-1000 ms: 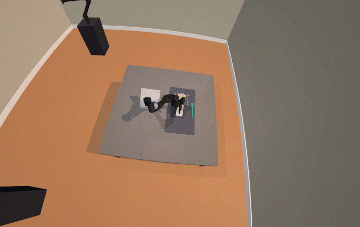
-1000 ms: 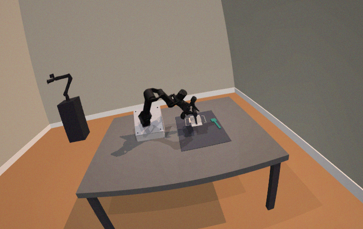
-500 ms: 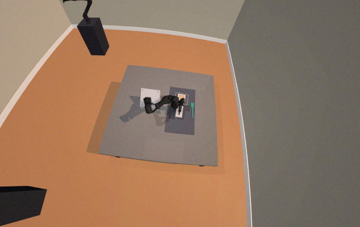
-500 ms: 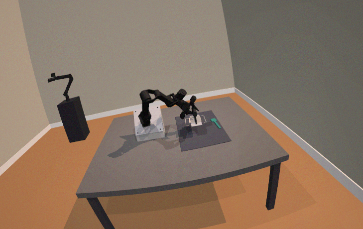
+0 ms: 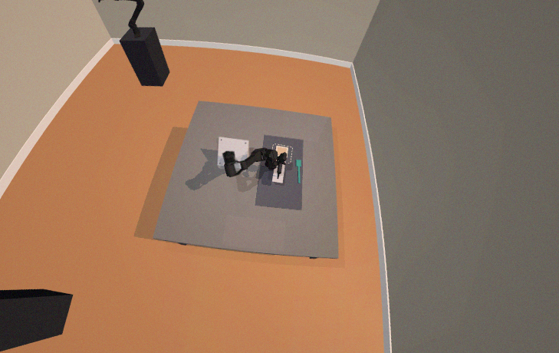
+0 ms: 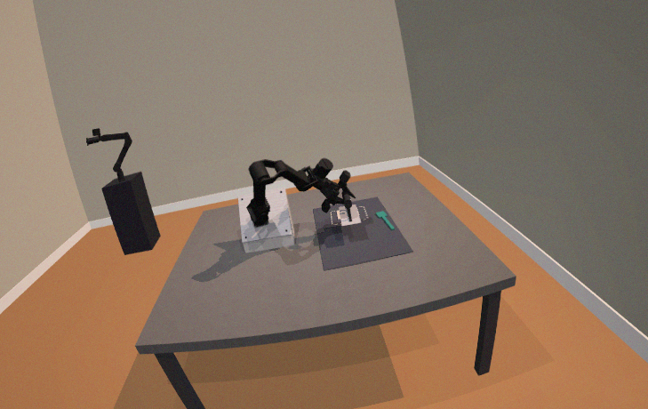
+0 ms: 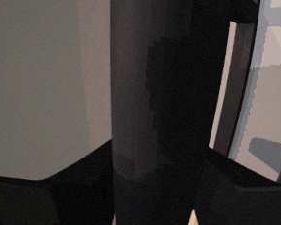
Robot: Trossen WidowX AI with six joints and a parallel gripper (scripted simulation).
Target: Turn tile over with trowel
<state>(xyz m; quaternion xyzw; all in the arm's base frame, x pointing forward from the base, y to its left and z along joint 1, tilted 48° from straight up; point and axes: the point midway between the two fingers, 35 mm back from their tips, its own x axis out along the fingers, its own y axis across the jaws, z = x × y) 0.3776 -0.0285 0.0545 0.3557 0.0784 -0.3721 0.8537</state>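
In the top view, we see a tan, flat piece, which we take to be the tile (image 5: 281, 150) (image 6: 340, 217), inside the dashed outline (image 5: 291, 154) (image 6: 366, 213) on the dark mat (image 5: 279, 197) (image 6: 367, 251); the gripper partly covers it, and we cannot tell which side carries the mark. We have the gripper (image 5: 282, 160) (image 6: 347, 201) (image 7: 153, 140) closed around a thick dark handle (image 7: 147, 98), which we take to be the small trowel's, filling the middle of the wrist view. Below the gripper, a pale flat piece (image 5: 277, 179) (image 6: 350, 219) extends past the outline's edge in the top view; whether it touches the tile is hidden from us. A green spatula-shaped tool (image 5: 299, 170) (image 6: 385, 220) lies on the mat, apart from the gripper. Our arm (image 5: 251, 161) (image 6: 259, 190) reaches across from its white base (image 5: 233, 142) (image 6: 285, 203) on the grey tabletop (image 5: 212, 210) (image 6: 265, 300), bent over the mat.
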